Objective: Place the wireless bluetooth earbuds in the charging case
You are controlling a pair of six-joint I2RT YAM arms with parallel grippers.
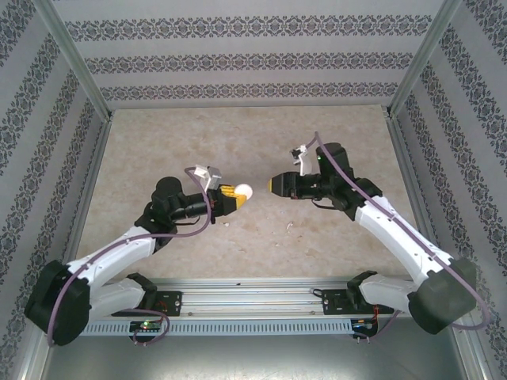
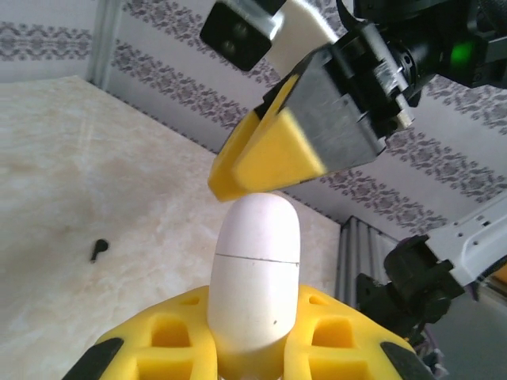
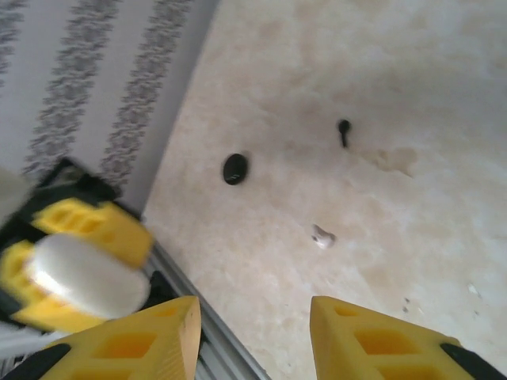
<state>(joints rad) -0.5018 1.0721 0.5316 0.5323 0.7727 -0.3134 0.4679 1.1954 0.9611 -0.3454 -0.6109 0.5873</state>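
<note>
The charging case (image 2: 255, 273) is a smooth white capsule with a thin seam around it and its lid closed. The left gripper (image 1: 231, 192) clamps its lower half between yellow fingers and holds it off the table (image 3: 412, 79). On the table lie a black stemmed earbud (image 3: 344, 129), a black oval bud (image 3: 234, 169) and a whitish bud (image 3: 322, 236), all apart. The right gripper (image 3: 253, 332) faces the case's tip, fingers partly spread, holding nothing
</note>
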